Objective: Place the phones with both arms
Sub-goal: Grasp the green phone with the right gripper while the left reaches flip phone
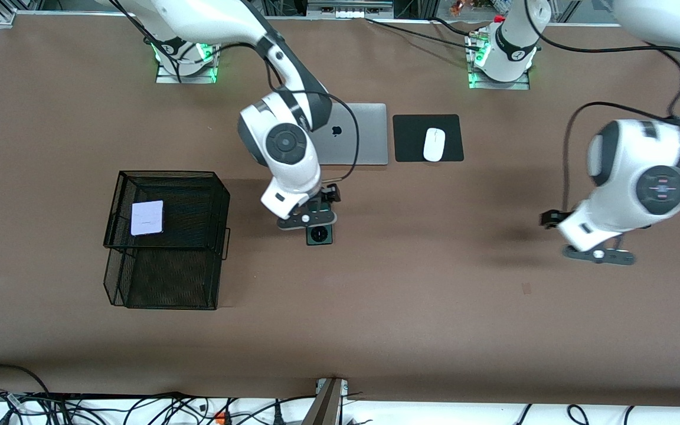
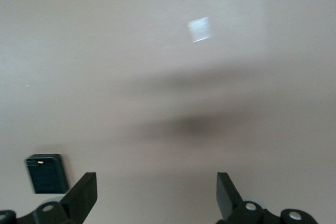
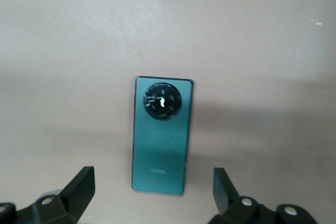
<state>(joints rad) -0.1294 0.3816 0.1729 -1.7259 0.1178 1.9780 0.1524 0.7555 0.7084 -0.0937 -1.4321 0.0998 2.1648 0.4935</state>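
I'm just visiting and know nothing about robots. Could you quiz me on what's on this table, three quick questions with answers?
1. True or false: the right gripper has grasped the green phone.
2. Where is the pale phone? A) on the laptop B) in the black mesh basket C) on the mouse pad
3. What does the left gripper hold?

Key: 1. False, it is open above it. 2. B. 3. Nothing; it is open over bare table.
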